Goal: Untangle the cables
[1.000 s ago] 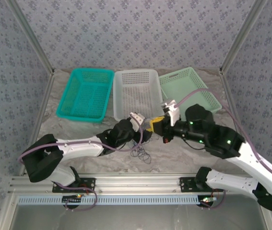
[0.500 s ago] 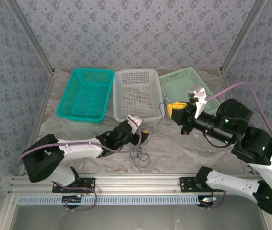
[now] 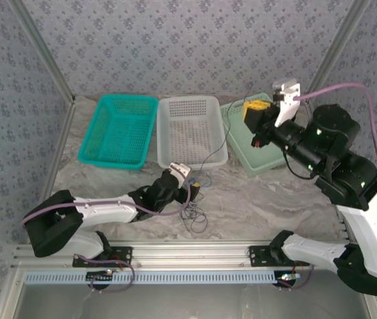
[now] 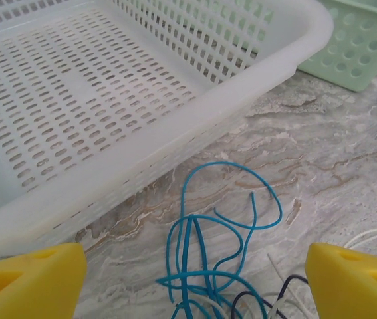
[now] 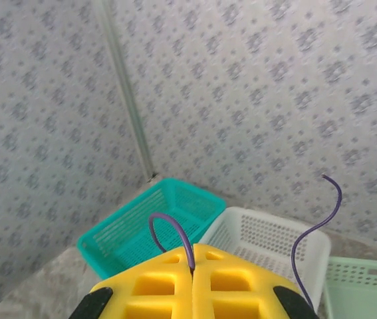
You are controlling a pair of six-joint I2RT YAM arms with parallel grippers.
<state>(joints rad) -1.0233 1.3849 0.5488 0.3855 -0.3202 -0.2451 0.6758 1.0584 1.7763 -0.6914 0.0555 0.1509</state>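
Top external: dark cable diagonal, down-left from right gripper

Left claw: cables lie within its gap; ahead and left, white basket wall is met; ahead-right, bare bench is left open. Right claw: held high in open air, green basket beneath.

The white basket, light green basket and teal basket are moulded of perforated plastic with a faint sheen. The surface is given a matt, marbled grey finish. The blue cable and purple cable are sheathed in smooth, slightly glossy plastic. The pads of the left gripper and of the right gripper are formed of matt yellow plastic. The frame rail is made of brushed metal.
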